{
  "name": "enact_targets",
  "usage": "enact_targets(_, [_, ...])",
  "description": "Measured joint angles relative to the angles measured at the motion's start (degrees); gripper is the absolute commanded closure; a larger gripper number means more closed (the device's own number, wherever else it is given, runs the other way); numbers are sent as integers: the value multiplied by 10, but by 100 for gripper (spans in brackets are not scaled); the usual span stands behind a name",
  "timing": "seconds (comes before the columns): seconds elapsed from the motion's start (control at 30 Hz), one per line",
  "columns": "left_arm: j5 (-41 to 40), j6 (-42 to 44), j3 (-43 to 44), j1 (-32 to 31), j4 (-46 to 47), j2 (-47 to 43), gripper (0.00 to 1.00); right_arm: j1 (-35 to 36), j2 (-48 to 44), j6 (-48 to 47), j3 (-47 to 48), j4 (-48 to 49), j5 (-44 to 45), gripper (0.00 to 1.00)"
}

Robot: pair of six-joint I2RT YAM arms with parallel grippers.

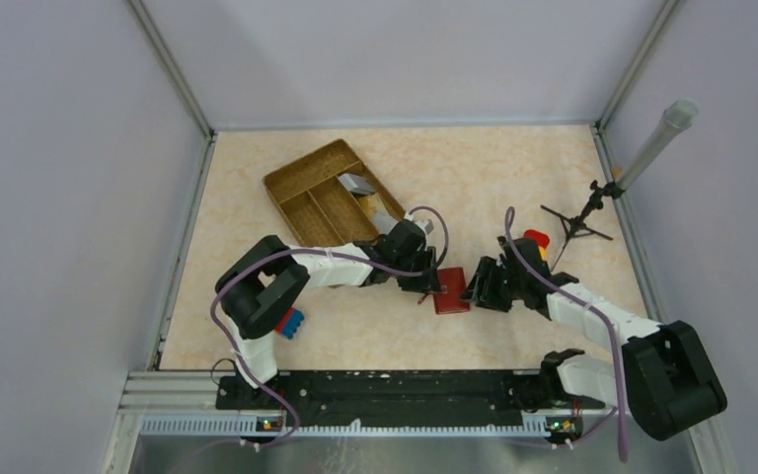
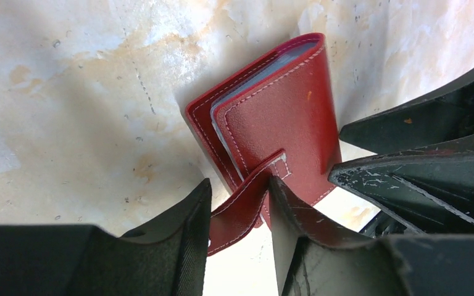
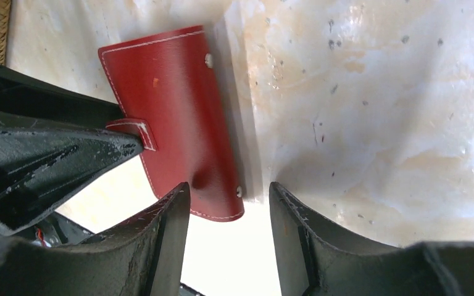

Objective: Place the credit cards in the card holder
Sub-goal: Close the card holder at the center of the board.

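Top view: the cards [image 1: 358, 184] are tiny. Two grey and one tan show in the tray [image 1: 301, 183]. The left arm covers that compartment's near end, so the count is unclear. Neither wrist view shows them.

The block [image 1: 290, 323] is half hidden under the left arm, only its blue and red showing. The tripod [image 1: 576, 223] is at the right edge of the table [image 1: 513, 168], and a red and yellow item beside it is too small to identify.

In the top view both grippers crowd the holder [image 1: 451, 295], so finger gaps can't be read there.

Left wrist view:
- Pale blue-grey edges show inside the holder [image 2: 284, 111]. Cards or sleeves, can't tell.
- The bottom of the frame is washed out.

Holder:
- Dark red leather with white stitching.
- Folded shut, flat on the table at centre, near the tray and apart from it.
- Two metal studs [image 3: 208, 59] sit along one edge.
- The strap [image 2: 241, 209] is bent up off the cover.

Left gripper [image 2: 241, 191]: jaws closing on the strap, which touches both fingers.

Right gripper [image 3: 228, 209]: jaws apart with the holder's corner between them, holding nothing. One finger [image 3: 170, 228] is at the holder's near corner; contact can't be confirmed.
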Motion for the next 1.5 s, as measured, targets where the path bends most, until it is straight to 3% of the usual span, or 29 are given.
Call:
enact_targets(0.53, [10, -8, -5, -2, 15, 2, 87, -6, -23, 85, -101, 173, -83, 58])
enact_targets(0.7, [11, -12, -7, -2, 17, 2, 89, -6, 6, 88, -111, 232, -93, 76])
enact_targets(0.77, [11, -13, -9, -1, 19, 2, 89, -7, 17, 90, -118, 254, -100, 87])
enact_targets(0.83, [7, -14, -9, 1, 19, 0, 86, -8, 22, 89, -120, 272, -106, 100])
enact_targets(1.0, [-28, -11, -10, -1, -7, -19, 59, -7, 21, 72, -108, 283, -115, 100])
enact_targets(1.17, [-85, 6, 6, -3, -121, -84, 31, -2, -7, 11, -31, 198, -58, 100])
enact_targets(1.27, [-115, 14, 88, 3, -193, -118, 27, 17, -17, -31, 35, 147, 3, 100])
enact_targets(1.4, [-110, 6, 147, 22, -189, -143, 24, 90, -17, -80, 120, 99, 114, 100])
enact_targets(1.5, [-106, -16, 138, 47, -161, -176, 23, 161, -16, -106, 159, 77, 202, 100])
